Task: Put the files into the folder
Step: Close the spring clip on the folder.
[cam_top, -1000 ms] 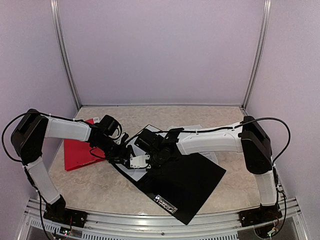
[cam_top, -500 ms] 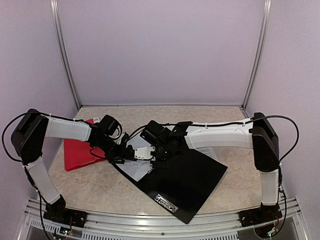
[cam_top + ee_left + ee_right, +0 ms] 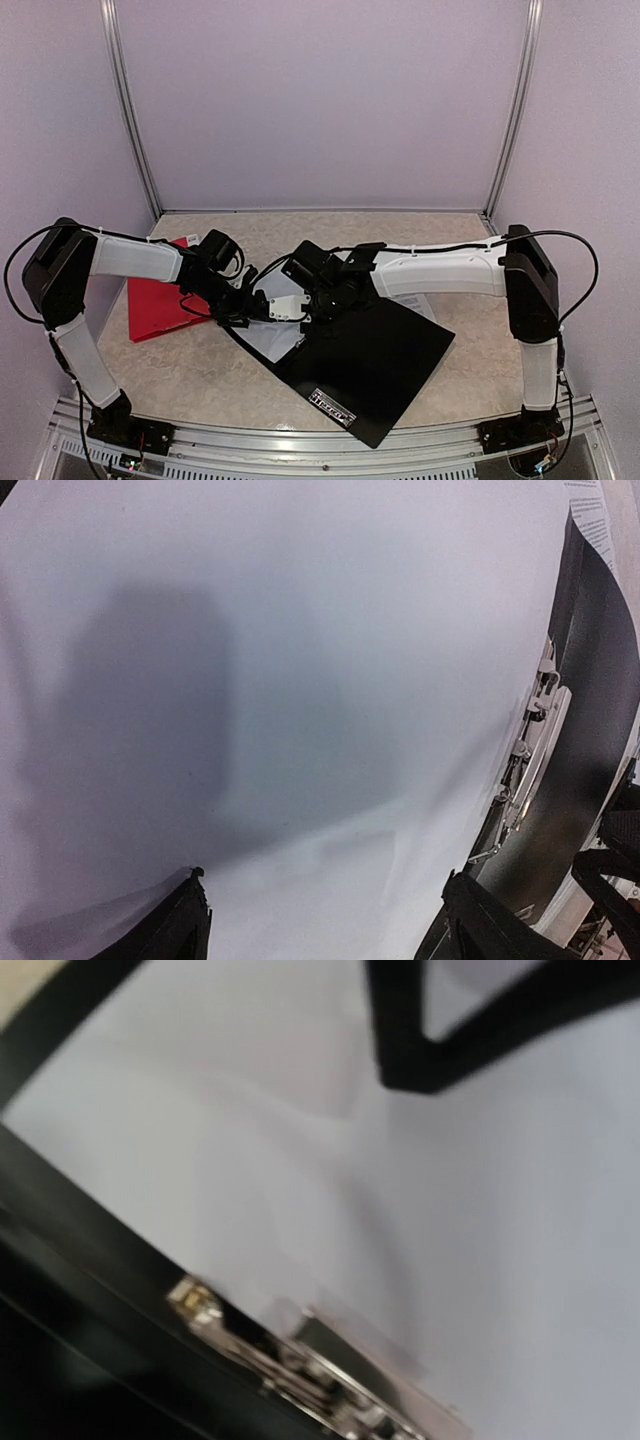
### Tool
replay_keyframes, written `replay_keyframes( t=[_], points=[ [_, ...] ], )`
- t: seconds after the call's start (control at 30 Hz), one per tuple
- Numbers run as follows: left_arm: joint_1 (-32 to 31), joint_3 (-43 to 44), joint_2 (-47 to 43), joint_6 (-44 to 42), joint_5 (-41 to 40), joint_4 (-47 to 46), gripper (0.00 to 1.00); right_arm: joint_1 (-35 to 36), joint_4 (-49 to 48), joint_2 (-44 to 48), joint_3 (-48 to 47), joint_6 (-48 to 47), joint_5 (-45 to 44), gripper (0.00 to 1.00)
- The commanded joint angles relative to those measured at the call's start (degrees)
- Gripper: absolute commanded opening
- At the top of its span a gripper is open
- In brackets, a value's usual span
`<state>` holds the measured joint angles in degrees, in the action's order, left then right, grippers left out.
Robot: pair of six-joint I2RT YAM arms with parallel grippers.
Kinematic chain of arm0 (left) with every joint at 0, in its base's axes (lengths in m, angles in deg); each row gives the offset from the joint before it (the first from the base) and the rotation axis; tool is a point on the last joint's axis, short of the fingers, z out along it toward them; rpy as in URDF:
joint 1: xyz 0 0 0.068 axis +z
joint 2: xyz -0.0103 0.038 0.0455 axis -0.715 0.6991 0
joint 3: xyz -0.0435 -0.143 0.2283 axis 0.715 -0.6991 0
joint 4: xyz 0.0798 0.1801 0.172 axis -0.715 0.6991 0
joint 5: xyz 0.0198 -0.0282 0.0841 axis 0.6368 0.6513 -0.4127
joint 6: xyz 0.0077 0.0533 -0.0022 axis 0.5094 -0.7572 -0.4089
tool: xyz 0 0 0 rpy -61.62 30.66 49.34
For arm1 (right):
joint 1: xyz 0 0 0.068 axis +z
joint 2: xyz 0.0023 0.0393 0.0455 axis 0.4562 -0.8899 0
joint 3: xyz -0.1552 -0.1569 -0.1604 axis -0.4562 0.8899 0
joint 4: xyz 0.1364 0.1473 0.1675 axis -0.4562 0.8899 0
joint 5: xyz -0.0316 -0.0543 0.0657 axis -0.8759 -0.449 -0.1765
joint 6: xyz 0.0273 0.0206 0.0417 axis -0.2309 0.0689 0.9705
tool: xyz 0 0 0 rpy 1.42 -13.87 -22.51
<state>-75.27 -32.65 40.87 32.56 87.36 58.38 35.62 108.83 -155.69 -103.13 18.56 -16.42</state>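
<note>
A black folder (image 3: 375, 365) lies open in the middle of the table. Its metal clip shows in the left wrist view (image 3: 525, 750) and, blurred, in the right wrist view (image 3: 300, 1360). White files (image 3: 268, 338) lie on the folder's left half. One blank sheet (image 3: 300, 680) fills the left wrist view, with a printed sheet's edge (image 3: 595, 520) at the top right. My left gripper (image 3: 258, 306) hangs low over this sheet with its fingers (image 3: 185, 925) wide apart. My right gripper (image 3: 300, 302) is close beside it over the clip, and its jaws do not show.
A red folder (image 3: 155, 300) lies at the left under my left arm. Another printed sheet (image 3: 420, 302) pokes out past the black folder's far right edge. In the right wrist view a black part (image 3: 420, 1030) crosses the top.
My right arm has moved only a little and its gripper has risen slightly, still beside the left gripper. The left arm has hardly moved.
</note>
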Motion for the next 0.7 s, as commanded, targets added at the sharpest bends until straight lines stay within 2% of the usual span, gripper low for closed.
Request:
replay_keyframes(
  t=[0.0,0.13,0.3,0.67],
  points=[
    [0.1,-1.3,3.1,-0.9,-2.6,3.8,0.78,1.1,0.3,-1.4,-1.3,-0.8,2.9,0.29],
    [0.1,-1.4,3.0,-0.8,-2.5,3.7,0.78,1.5,0.3,-3.5,-2.6,-0.8,3.6,0.28],
    [0.1,-1.4,2.9,-0.9,-2.5,3.7,0.78,1.0,-0.7,-4.9,-3.6,0.8,0.1,0.25],
    [0.1,-1.5,3.0,-1.0,-2.5,3.5,0.78,0.6,-1.5,-5.7,-4.4,1.0,0.8,0.24]
  ],
)
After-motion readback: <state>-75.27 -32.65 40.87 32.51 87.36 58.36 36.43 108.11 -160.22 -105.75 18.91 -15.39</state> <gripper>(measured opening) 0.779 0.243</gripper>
